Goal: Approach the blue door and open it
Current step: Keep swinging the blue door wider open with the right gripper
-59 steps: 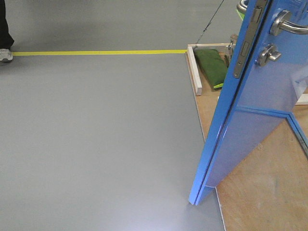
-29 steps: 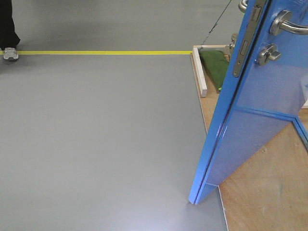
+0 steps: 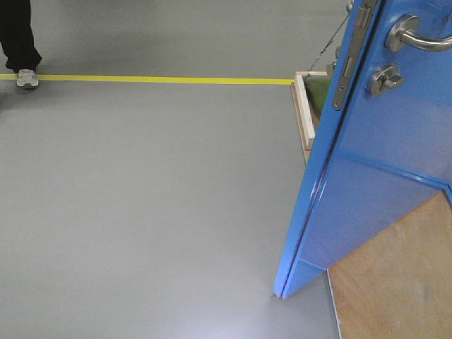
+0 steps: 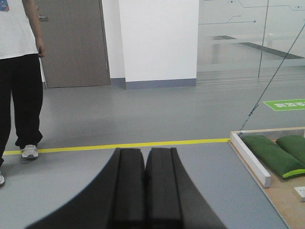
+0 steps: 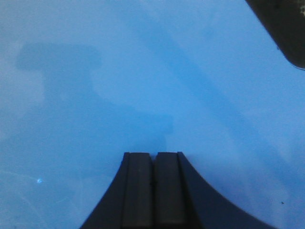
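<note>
The front-facing view shows neither gripper. The blue door (image 3: 381, 176) fills the right side with its narrow edge turned toward us. The lever handle (image 3: 417, 37), thumb-turn lock (image 3: 385, 78) and latch plate (image 3: 347, 67) sit near its top. Its lower corner meets the grey floor (image 3: 141, 212) beside a wooden platform (image 3: 395, 289). A yellow line (image 3: 155, 79) crosses the far floor, and a person (image 3: 18, 35) stands at its left end.

From the left wrist, we see the left gripper (image 4: 145, 157) with its two black fingers pressed together and nothing between them. The yellow line runs across the floor ahead of the fingertips, with the person ahead and to their left. Ahead and to the right, a white board (image 4: 250, 160) edges the platform, and green bags (image 4: 271, 155) lie just behind it. A thin cable (image 4: 271, 78) slants upward above them.

From the right wrist, the right gripper (image 5: 153, 157) is likewise closed and empty. The door's glossy blue face lies straight ahead of the fingertips and fills the view. We cannot tell whether the tips touch it.
</note>
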You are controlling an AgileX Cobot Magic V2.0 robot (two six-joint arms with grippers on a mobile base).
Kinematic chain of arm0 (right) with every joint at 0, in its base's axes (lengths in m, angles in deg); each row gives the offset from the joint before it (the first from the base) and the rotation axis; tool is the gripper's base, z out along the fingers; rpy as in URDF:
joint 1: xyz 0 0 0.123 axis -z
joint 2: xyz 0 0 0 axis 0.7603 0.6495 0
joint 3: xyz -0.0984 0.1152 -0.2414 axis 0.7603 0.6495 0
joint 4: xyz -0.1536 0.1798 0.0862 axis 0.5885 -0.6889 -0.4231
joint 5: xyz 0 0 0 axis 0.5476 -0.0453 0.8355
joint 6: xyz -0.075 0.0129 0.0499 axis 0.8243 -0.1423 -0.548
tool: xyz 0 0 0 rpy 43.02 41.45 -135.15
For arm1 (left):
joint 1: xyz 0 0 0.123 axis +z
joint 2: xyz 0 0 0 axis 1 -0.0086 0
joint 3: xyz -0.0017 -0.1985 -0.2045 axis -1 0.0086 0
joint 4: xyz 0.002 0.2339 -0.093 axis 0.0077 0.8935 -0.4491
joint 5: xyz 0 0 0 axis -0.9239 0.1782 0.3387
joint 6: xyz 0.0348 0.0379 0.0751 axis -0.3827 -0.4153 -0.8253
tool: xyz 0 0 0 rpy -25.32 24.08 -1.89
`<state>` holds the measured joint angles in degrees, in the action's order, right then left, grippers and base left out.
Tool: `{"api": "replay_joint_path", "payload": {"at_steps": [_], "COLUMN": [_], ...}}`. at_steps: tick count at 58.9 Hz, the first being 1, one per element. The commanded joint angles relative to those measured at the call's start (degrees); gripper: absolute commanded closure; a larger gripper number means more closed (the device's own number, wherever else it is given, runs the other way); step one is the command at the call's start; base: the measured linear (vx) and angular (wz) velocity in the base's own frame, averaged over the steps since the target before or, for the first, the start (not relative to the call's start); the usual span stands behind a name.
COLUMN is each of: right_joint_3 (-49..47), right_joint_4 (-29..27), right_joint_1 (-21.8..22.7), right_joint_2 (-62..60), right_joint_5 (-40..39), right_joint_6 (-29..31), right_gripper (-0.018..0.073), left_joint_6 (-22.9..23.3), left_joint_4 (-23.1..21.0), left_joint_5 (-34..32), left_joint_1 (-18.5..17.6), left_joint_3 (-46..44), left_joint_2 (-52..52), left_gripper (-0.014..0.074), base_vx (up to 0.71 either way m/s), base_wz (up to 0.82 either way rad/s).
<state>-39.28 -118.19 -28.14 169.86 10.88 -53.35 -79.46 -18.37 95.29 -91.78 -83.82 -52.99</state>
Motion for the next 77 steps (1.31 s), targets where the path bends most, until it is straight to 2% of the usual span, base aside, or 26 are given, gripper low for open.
{"api": "replay_joint_path", "payload": {"at_steps": [1,77], "right_joint_3": [-1.3,-1.3], "right_joint_4": [-2.8,-2.8], "right_joint_1": [-0.6,-0.6], "right_joint_2": [-2.1,-2.1], "right_joint_5": [-5.1,-5.1], "right_joint_6": [0.7,0.7], "right_gripper": [0.0561,0.0561], "left_joint_6": [0.4,0.4], "left_joint_4": [-0.1,-0.1], "left_joint_5": [-4.8,-4.8], "left_joint_1": [0.0,0.0], "left_joint_3": [-1.6,-1.6], "left_joint_2": [0.8,0.8], "left_gripper": [0.0524,0.0524], "base_vx": [0.11,0.17], "base_wz": [0.09,0.02]}}
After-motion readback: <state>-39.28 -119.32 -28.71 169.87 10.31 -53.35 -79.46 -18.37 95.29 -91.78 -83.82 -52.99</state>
